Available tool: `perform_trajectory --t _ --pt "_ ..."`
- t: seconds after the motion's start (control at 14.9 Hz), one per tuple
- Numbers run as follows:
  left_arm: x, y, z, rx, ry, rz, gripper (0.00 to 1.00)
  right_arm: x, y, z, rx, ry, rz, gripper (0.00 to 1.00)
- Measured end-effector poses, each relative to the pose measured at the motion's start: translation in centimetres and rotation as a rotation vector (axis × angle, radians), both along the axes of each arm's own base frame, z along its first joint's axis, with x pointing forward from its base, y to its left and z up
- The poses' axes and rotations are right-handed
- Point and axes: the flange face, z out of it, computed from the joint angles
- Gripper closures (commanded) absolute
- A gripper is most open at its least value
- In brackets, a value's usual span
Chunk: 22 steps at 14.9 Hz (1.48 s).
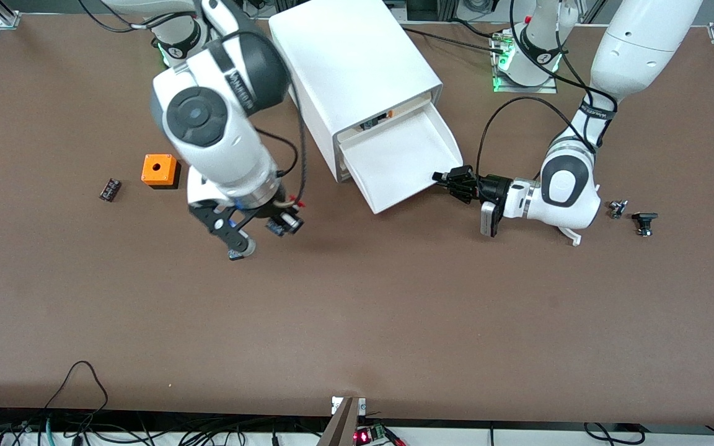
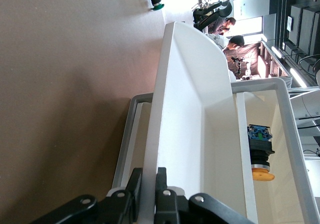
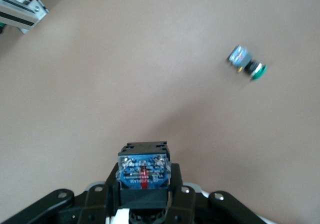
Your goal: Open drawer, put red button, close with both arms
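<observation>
**Red button clamped in the right gripper, drawer open**

The red button (image 3: 144,171) sat pinched between the right gripper's closed fingers. Its bluish contact block faced the wrist camera and its cap was hidden from view.

The right arm (image 1: 214,124) held the right gripper (image 1: 238,246) up over bare table (image 1: 394,322), off to the side of the drawer toward the right arm's end. The left arm (image 1: 571,186) lay low along the table. The left gripper (image 1: 450,181) was clenched on the front wall of the drawer (image 1: 400,161), one finger on each face of that wall.

The drawer stood pulled out of the white cabinet (image 1: 351,62). Deeper inside the cabinet than the left gripper, an orange-capped button (image 2: 261,154) lay on a ledge above the drawer.

An orange box (image 1: 160,170) with a hole sat on the table near the right arm, and a small dark part (image 1: 110,189) sat just beside it toward the right arm's end.

A green button (image 3: 247,63) lay on its side on the table, near the right gripper but apart from it. Two small dark parts (image 1: 633,217) rested by the left arm's wrist, well apart from the left gripper.
</observation>
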Motion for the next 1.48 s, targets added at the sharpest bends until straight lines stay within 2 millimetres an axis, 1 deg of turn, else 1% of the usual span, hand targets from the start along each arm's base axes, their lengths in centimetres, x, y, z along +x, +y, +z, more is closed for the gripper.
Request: perform_trajectory --t 0.13,0.27,0.4,0.54,0.67,0.81,1.01,1.14,1.28,1.48 --pt "0.2 0.4 -0.1 0.009 -0.001 0.001 0.0 -1.4 2.5 1.0 0.026 -0.017 -0.07 1.0" --pt "0.9 1.0 0.3 0.013 0.015 0.013 0.0 -2.9 4.9 1.1 0.045 -0.023 -0.121 1.0" --pt "1.8 1.8 1.3 0.02 0.058 0.011 0.0 -4.6 7.6 0.7 0.06 -0.022 -0.167 1.0" --pt "3.1 2.6 2.8 0.06 0.108 -0.004 0.0 -6.7 10.6 -0.3 0.064 -0.017 -0.198 1.0" --pt "4.6 3.3 4.8 0.112 0.163 -0.011 0.0 -8.9 13.4 -1.7 0.039 -0.021 -0.219 1.0" --pt "6.3 4.3 6.9 0.197 0.218 -0.021 0.0 -11.1 16.0 -3.7 0.004 -0.026 -0.232 1.0" --pt "8.4 5.7 10.8 0.378 0.303 -0.047 0.0 -13.2 19.1 -7.1 -0.004 -0.036 -0.262 1.0" --pt "9.5 6.3 13.6 0.52 0.357 -0.043 0.0 -14.1 20.5 -9.4 -0.014 -0.047 -0.273 1.0" --pt "10.3 6.7 15.8 0.672 0.4 -0.026 0.0 -15.1 21.6 -11.4 -0.029 -0.058 -0.281 1.0" --pt "10.9 6.2 17.9 0.865 0.452 0.037 0.0 -16.1 22.6 -14.1 -0.035 -0.072 -0.296 1.0"
